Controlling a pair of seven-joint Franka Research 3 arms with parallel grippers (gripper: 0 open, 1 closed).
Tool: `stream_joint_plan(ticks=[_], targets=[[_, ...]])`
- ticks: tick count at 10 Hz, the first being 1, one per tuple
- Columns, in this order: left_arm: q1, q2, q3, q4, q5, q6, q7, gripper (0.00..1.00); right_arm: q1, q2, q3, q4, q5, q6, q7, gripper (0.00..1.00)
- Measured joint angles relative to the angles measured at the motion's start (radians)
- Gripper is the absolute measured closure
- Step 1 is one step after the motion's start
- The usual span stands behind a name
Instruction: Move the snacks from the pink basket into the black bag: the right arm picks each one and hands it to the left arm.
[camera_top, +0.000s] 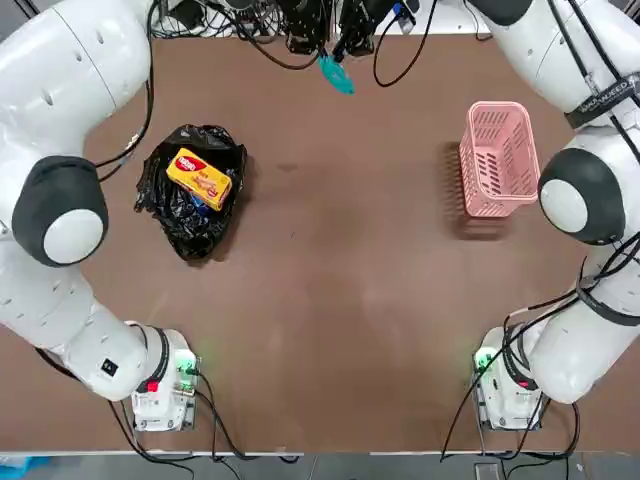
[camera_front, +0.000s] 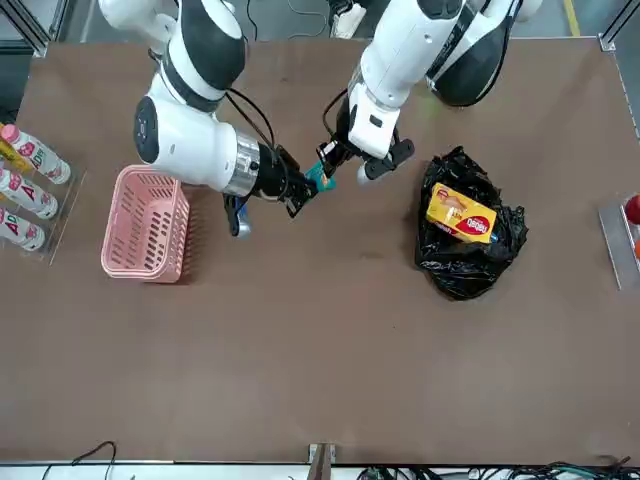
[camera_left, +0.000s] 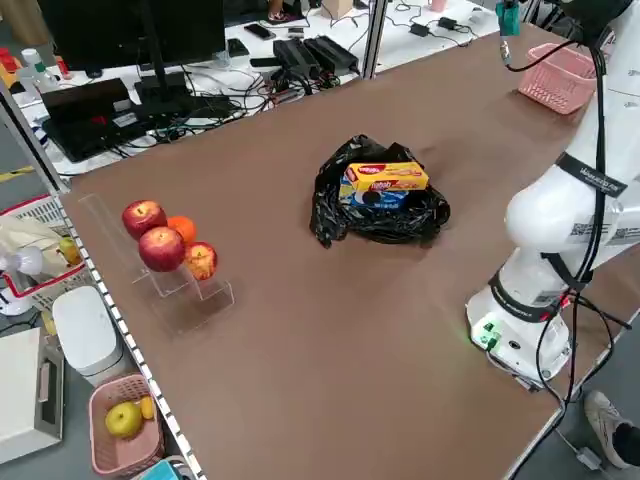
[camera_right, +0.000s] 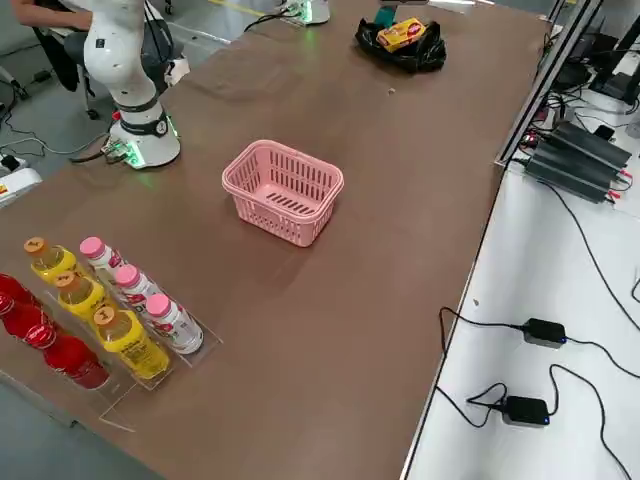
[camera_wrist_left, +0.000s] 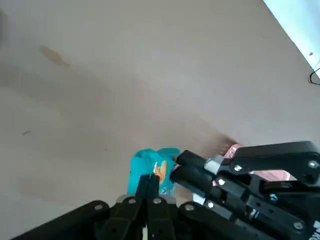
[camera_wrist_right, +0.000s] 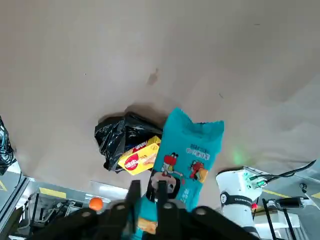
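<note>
A small teal packet (camera_front: 320, 178) hangs in the air over the table's far middle, between both grippers. My left gripper (camera_wrist_left: 150, 182) is shut on one end of it. At the other end is my right gripper (camera_wrist_right: 147, 192), its fingers a little apart around the packet (camera_wrist_right: 187, 150). The black bag (camera_top: 190, 225) lies at the left, with a yellow packet (camera_top: 199, 178) on top and a blue one (camera_left: 375, 197) just under it. At the right stands the pink basket (camera_top: 497, 160), with nothing in it.
White and yellow bottles (camera_right: 120, 310) stand in a clear rack at the robot's right table edge. Apples and an orange (camera_left: 165, 240) sit in a rack at its left edge. Cables (camera_top: 290, 25) run along the far edge.
</note>
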Motion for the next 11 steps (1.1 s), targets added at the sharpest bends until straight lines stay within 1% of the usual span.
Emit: stream_joint_plan(ticks=[1, 2, 3, 4, 5, 6, 8, 9, 10, 11], targets=[[0.001, -0.001, 0.000, 0.000, 0.000, -0.005, 0.000, 0.99, 0.000, 0.000, 0.000, 0.000, 0.000, 0.000, 0.000, 0.58], [0.002, -0.002, 0.004, 0.000, 0.000, -0.028, 0.000, 0.99, 0.000, 0.000, 0.000, 0.001, 0.000, 0.000, 0.000, 0.44], [0.011, -0.002, 0.009, -0.002, 0.001, -0.063, 0.000, 0.99, 0.000, 0.000, 0.000, 0.001, 0.000, 0.000, 0.000, 0.27], [0.042, -0.003, 0.011, -0.002, 0.003, -0.116, 0.005, 0.99, 0.000, 0.000, 0.000, 0.003, -0.008, -0.001, -0.010, 0.12], [0.088, -0.008, 0.012, -0.002, 0.003, -0.178, 0.037, 0.99, 0.000, 0.000, -0.001, 0.007, -0.048, -0.007, -0.047, 0.11], [0.142, -0.016, 0.013, -0.002, 0.003, -0.245, 0.084, 0.99, -0.002, 0.001, -0.003, 0.012, -0.124, -0.034, -0.113, 0.09], [0.257, -0.043, 0.014, -0.013, 0.005, -0.353, 0.205, 0.99, -0.010, 0.001, -0.013, 0.032, -0.265, -0.120, -0.341, 0.06], [0.318, -0.066, 0.013, -0.036, 0.005, -0.383, 0.271, 0.99, -0.014, 0.001, -0.016, 0.042, -0.366, -0.144, -0.461, 0.05], [0.371, -0.095, 0.013, -0.083, 0.006, -0.399, 0.340, 0.99, -0.019, 0.001, -0.017, 0.047, -0.448, -0.157, -0.569, 0.04], [0.419, -0.128, 0.013, -0.152, 0.007, -0.403, 0.417, 0.99, -0.027, 0.001, -0.019, 0.047, -0.490, -0.179, -0.666, 0.04]])
